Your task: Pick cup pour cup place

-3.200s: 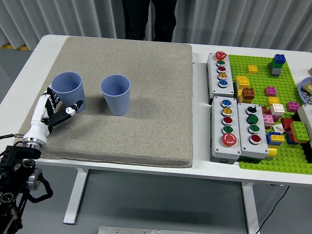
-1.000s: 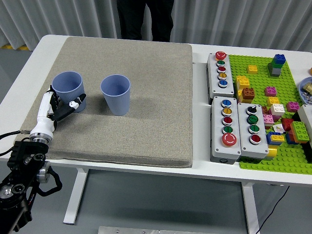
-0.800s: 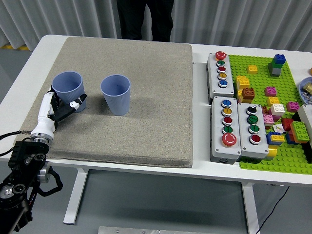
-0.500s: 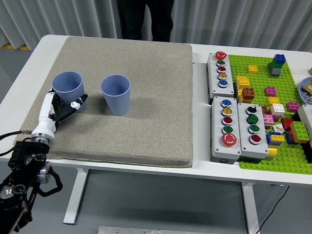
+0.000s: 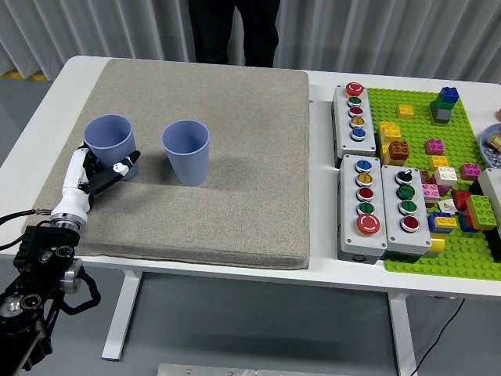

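Fingers [image 5: 117,167] at left cup's [image 5: 109,142] base

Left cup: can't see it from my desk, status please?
Left hand closing around left cup, grip unconfirmed. Cup upright on mat. Second cup alongside, apart. Right hand not in view.

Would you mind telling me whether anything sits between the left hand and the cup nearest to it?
Nothing visible does. The left hand is right at the base of the left cup on the grey mat; the other cup stands apart to its right.
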`<control>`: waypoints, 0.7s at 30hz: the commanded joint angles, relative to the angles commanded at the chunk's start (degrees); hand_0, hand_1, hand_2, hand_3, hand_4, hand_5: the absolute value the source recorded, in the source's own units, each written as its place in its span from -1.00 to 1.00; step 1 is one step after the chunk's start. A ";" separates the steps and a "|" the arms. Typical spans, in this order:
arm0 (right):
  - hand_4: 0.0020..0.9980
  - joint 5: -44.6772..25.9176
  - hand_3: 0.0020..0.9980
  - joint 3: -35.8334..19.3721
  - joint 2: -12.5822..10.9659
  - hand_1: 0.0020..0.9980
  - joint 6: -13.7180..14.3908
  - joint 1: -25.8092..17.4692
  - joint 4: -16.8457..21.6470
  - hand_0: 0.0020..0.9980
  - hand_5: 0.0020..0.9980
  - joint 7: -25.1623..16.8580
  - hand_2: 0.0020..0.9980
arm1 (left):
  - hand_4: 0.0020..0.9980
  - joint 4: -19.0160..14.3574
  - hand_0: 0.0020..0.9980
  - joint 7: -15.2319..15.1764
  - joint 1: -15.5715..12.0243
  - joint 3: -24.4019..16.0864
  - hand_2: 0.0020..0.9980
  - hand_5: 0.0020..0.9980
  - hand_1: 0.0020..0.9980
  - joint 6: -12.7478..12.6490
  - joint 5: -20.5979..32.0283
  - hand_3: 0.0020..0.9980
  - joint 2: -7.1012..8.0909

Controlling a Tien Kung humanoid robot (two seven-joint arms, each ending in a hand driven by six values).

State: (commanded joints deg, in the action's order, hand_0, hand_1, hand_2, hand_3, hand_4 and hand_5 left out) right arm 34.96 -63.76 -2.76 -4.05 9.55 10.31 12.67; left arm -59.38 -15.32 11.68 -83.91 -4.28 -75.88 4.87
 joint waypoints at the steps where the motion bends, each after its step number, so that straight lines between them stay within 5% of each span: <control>1: -0.13 -0.02 0.29 0.01 0.00 0.35 0.00 0.01 0.00 0.36 -0.68 0.00 0.37 | 0.82 0.04 0.72 -0.01 0.09 -0.03 0.96 -0.41 0.72 -0.02 -0.01 0.98 -0.02; 21: -0.13 -0.06 0.29 -0.02 -0.06 0.35 0.01 0.20 0.00 0.36 -0.67 -0.02 0.37 | 0.73 0.34 0.60 0.64 0.57 0.41 0.80 -0.39 0.55 -1.21 -0.05 0.93 -0.38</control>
State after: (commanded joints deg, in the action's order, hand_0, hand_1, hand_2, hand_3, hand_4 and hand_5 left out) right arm 34.90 -63.77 -2.81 -4.04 9.75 10.31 12.65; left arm -59.04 -14.68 12.25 -83.50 -5.50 -75.93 4.49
